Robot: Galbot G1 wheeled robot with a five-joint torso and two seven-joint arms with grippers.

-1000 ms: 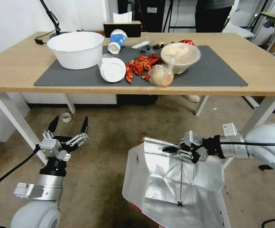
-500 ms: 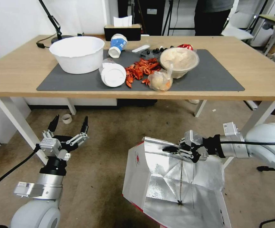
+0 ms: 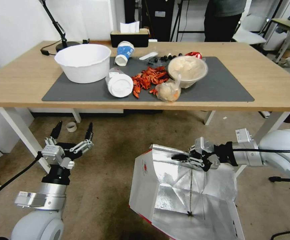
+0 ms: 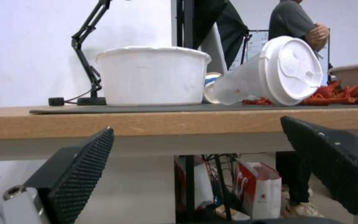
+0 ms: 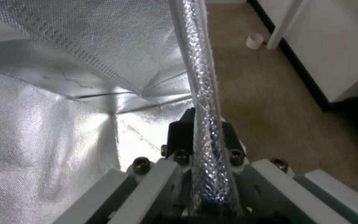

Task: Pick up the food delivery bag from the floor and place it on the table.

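The food delivery bag [image 3: 181, 193], white with red sides and a silver foil lining, hangs open-mouthed in front of me, below the table's front edge. My right gripper [image 3: 180, 156] is shut on its far top rim; in the right wrist view the foil rim [image 5: 204, 124] runs between the closed fingers. My left gripper [image 3: 74, 129] is open at the lower left, near a white table leg, holding nothing. The table [image 3: 278, 90] is light wood with a dark grey mat [image 3: 225, 83], and it stretches across the upper half of the head view.
On the mat lie a white tub [image 3: 83, 61], a tipped lidded cup [image 3: 119, 83], red crayfish [image 3: 150, 76], a knotted clear bag [image 3: 168, 91] and a covered bowl [image 3: 187, 68]. White table legs [image 3: 18, 133] stand left and right. Another red-and-white bag [image 4: 262, 189] sits under the table.
The whole head view has shifted: the table now sits lower and a little smaller in the picture. Both grippers and the bag keep their places in the picture.
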